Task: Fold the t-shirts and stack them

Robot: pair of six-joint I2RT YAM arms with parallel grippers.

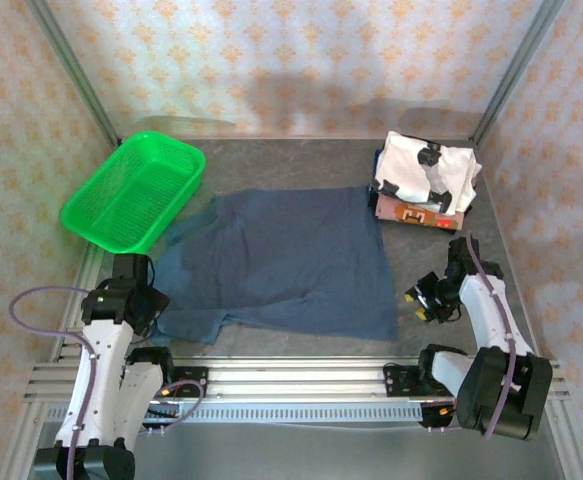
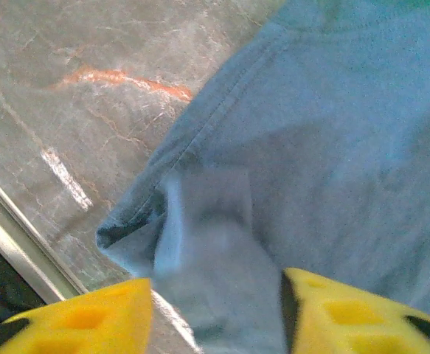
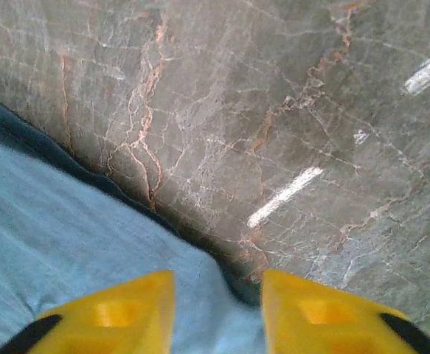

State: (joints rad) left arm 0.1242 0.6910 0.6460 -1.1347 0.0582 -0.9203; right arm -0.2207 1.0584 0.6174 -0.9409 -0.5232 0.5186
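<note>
Left gripper (image 2: 215,291): was spread over sleeve of blue shirt (image 1: 291,260).
Right gripper (image 3: 217,284): was spread at blue shirt's near-right corner.
White shirt (image 1: 426,170): lay folded by blue shirt's far-right corner.

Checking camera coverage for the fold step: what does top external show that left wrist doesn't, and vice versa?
Top external: the green basket, the white patched t-shirt stacked on the brown/orange t-shirt, and the right gripper. Left wrist: the sleeve cuff up close and rumpled, with the left gripper open over it. Both: the slate-blue t-shirt spread on the grey table.
</note>
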